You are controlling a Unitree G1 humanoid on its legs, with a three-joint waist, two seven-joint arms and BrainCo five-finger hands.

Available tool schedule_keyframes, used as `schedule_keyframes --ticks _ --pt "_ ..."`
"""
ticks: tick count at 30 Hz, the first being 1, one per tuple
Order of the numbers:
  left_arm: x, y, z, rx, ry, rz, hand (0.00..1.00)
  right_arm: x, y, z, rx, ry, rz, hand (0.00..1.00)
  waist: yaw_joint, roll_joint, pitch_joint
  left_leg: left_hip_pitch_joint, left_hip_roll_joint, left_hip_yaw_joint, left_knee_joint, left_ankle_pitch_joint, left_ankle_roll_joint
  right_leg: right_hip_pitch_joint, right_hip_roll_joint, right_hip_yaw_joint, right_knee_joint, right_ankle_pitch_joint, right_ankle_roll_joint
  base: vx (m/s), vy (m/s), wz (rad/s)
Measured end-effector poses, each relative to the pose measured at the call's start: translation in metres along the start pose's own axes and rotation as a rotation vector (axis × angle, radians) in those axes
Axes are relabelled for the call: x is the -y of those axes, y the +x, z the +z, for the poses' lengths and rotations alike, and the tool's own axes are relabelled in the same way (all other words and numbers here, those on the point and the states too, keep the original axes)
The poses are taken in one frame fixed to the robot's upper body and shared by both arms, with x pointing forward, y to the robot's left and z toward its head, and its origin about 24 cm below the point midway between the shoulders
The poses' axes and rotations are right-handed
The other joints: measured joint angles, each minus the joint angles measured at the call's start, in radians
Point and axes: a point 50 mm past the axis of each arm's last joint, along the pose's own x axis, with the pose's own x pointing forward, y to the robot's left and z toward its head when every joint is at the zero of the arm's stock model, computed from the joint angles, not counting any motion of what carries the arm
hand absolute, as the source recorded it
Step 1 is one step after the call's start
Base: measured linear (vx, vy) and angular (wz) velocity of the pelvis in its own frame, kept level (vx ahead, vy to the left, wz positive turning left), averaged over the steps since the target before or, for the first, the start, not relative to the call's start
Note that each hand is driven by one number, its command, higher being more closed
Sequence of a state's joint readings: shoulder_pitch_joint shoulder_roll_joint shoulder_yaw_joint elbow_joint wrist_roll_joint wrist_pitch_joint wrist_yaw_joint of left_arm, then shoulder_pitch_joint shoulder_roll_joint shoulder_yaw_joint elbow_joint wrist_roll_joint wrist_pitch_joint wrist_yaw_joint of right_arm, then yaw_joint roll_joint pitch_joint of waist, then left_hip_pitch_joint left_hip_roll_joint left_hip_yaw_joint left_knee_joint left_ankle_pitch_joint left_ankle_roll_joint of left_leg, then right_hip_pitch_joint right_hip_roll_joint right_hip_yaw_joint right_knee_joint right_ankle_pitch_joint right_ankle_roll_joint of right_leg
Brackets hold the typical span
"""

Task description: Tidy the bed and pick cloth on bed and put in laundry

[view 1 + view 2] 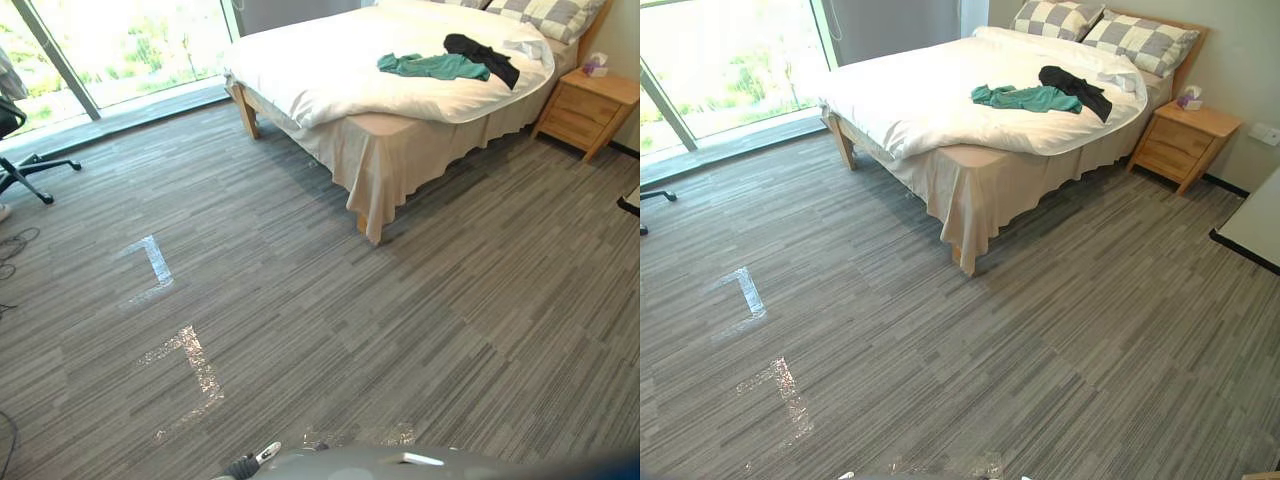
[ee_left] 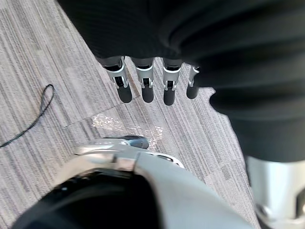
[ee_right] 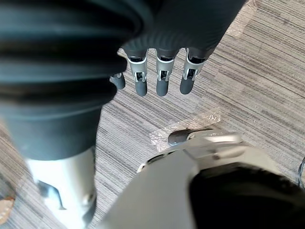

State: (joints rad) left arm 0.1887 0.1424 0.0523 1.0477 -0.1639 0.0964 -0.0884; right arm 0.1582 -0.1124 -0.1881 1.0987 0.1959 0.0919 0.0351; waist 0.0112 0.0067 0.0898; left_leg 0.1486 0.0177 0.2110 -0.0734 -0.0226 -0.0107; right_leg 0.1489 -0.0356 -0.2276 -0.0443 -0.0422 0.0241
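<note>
Carpet (image 1: 300,330) ahead, bed (image 1: 330,70) beyond it; left robot hand (image 2: 143,86), right robot hand (image 3: 162,78) loose, empty. Green cloth (image 1: 432,66) touches black cloth (image 1: 482,55): one grab might snag both.

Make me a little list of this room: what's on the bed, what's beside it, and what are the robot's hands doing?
bed: white cover, checked pillows at the head
on it: green cloth next to black cloth
beside it: wooden nightstand with a tissue box
left hand: fingers straight, empty, over the carpet
right hand: fingers straight, empty
clothes: not yet picked up
</note>
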Motion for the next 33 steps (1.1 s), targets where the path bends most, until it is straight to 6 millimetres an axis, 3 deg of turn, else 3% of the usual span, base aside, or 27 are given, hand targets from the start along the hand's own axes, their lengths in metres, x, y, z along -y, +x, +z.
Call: schedule_keyframes --ticks 3,5,7,12,19,22,33 --pt "0.000 0.000 0.002 0.000 0.041 -0.016 0.00 -0.003 0.001 0.005 0.012 0.008 0.007 0.00 0.001 -0.001 0.002 0.014 0.000 0.001 -0.017 0.000 -0.008 0.018 0.003 -0.010 -0.017 0.001 0.004 0.06 -0.020 0.02" --pt "0.001 0.001 0.004 0.005 0.040 -0.022 0.00 -0.004 0.001 0.007 0.016 0.010 0.008 0.00 0.001 -0.002 0.015 0.028 0.000 0.005 -0.022 0.002 -0.034 0.032 0.003 -0.010 -0.019 0.001 0.014 0.06 -0.027 -0.03" --pt "0.001 0.001 0.006 0.008 0.042 -0.041 0.00 -0.005 0.002 0.010 0.024 0.015 0.010 0.00 0.000 -0.002 0.030 0.041 0.000 0.010 -0.022 0.000 -0.038 0.038 0.002 -0.011 -0.019 -0.008 0.033 0.00 -0.015 -0.02" --pt "0.004 0.001 0.009 0.006 0.089 -0.103 0.00 -0.010 0.003 0.021 0.052 0.012 0.022 0.00 0.000 -0.001 0.031 0.042 0.000 0.026 -0.023 0.000 -0.038 0.042 0.002 -0.010 -0.019 -0.012 0.039 0.00 -0.022 -0.04" --pt "0.006 0.002 0.012 0.005 0.104 -0.072 0.00 -0.023 0.004 0.036 0.092 0.036 0.055 0.00 0.000 0.009 0.040 0.048 0.001 0.030 -0.023 0.000 -0.038 0.049 0.002 -0.010 -0.019 -0.013 0.039 -0.03 -0.011 0.00" --pt "0.006 0.002 0.013 0.026 0.035 -0.012 0.00 -0.034 0.004 0.042 0.112 0.043 0.083 0.00 0.005 0.007 0.050 0.058 0.001 0.031 -0.027 0.000 -0.037 0.054 0.003 -0.012 -0.022 -0.012 0.038 -0.07 -0.017 0.02" --pt "0.001 0.002 0.012 0.013 0.066 0.099 0.00 -0.040 0.004 0.041 0.108 0.068 0.077 0.00 0.006 -0.006 0.057 0.057 0.000 0.029 -0.029 0.002 -0.033 0.069 0.006 -0.028 -0.048 0.001 0.018 -0.04 -0.016 0.03"
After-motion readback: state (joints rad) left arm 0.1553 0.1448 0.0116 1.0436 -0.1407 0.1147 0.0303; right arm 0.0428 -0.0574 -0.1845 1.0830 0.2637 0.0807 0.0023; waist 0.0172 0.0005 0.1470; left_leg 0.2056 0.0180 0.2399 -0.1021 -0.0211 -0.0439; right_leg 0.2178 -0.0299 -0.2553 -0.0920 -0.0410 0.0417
